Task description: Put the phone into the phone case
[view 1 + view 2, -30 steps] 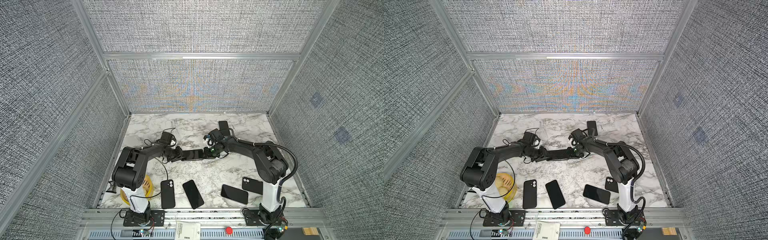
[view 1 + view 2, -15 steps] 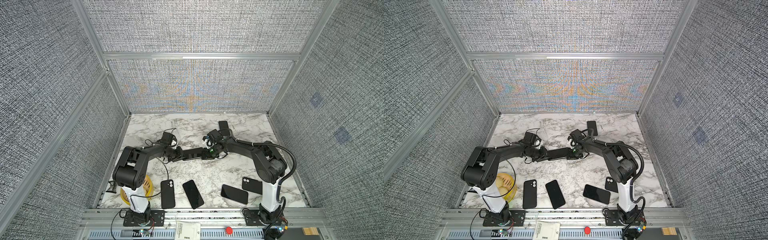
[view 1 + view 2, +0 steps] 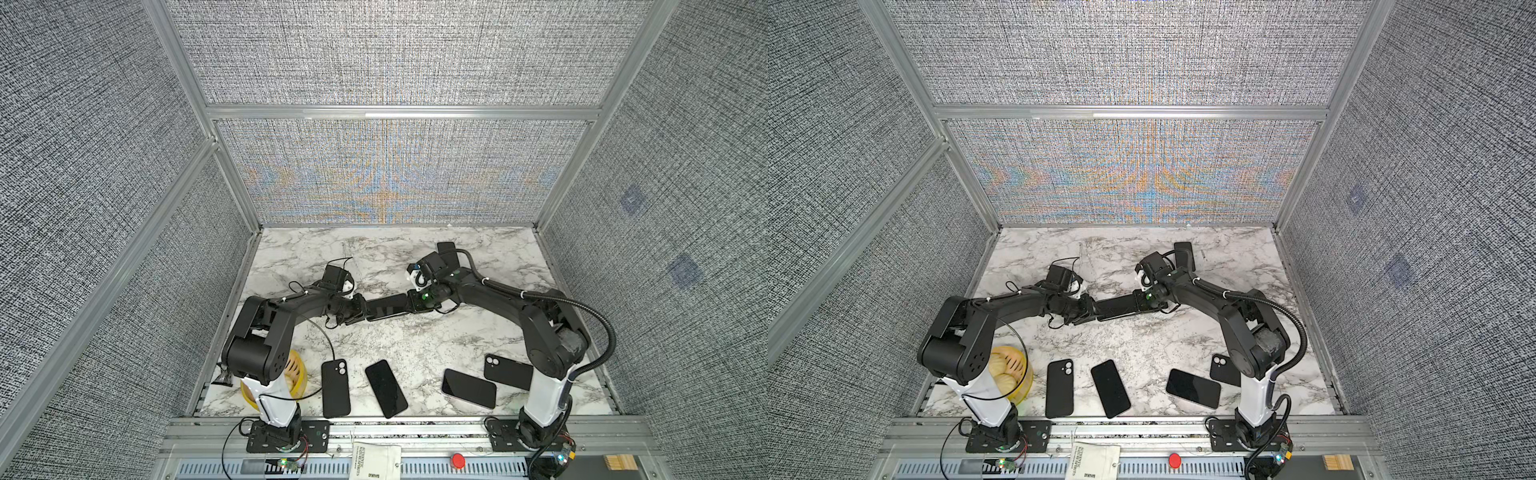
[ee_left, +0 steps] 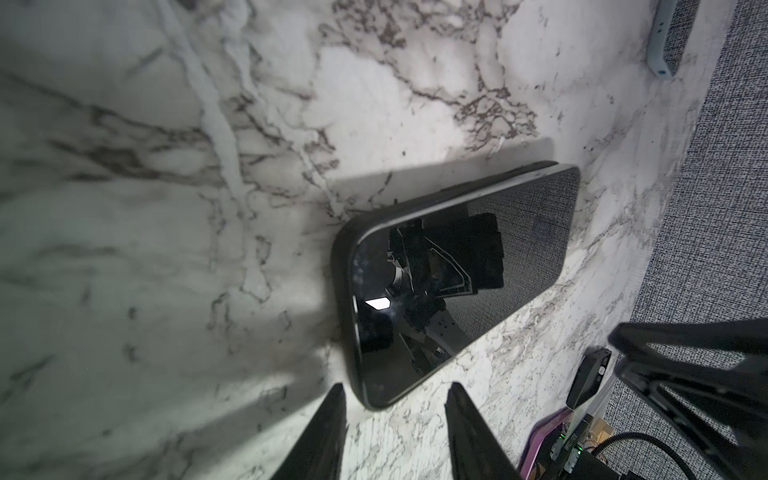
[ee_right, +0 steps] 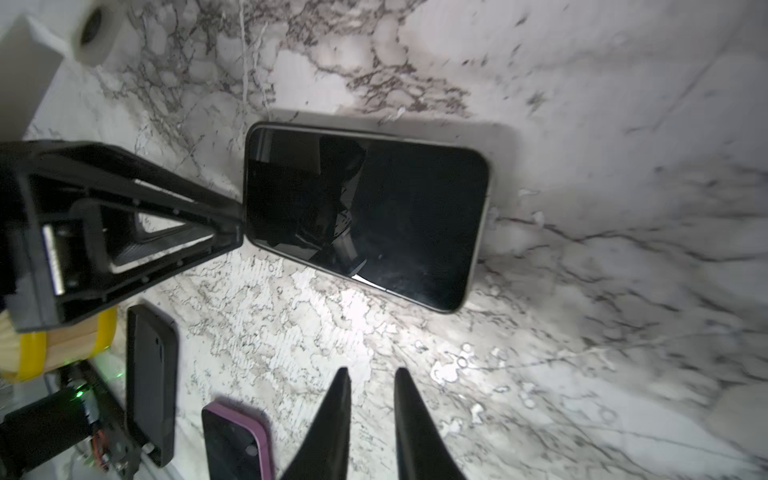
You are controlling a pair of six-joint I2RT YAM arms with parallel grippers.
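A: Since the left tool (image 3: 365, 312) and right tool (image 3: 409, 302) crowd the middle of the desk (image 3: 415, 345), where's the phone (image 3: 386, 306)?

B: Flat on the marble btwn them, screen up. In both top views each end sits under a tool, so only the mid part shows.

A: And the case (image 4: 338, 266)?

B: Its black rim wraps the phone's end nearest the left tool. At the far end a pale phone edge shows above the rim. Fully seated or not, can't tell. In the right wrist view the rim's hardly visible.

A: Left tool?

B: Fingers (image 4: 328, 436) spread fairly wide, gripping nothing. In its own wrist view the tips flank the phone's near corner; contact unclear. Right wrist view shows one finger's tip at the phone's short end, 2nd finger hidden behind it.

A: Right tool?

B: Narrow gap, nothing in it. Tips show against bare marble, clear of the phone.

A: What else is cut off?

B: Dark slab (image 3: 445, 248) at the back, partly behind the right arm (image 3: 498, 299). Phone or case, can't say. Yellow tub (image 3: 1013, 374) half behind the left arm (image 3: 1000, 307). Camera-hole slab (image 3: 1221, 365) near the front, partly behind the right arm's base. Purple-edged phone (image 5: 237, 440) cropped by the frame in the right wrist view.
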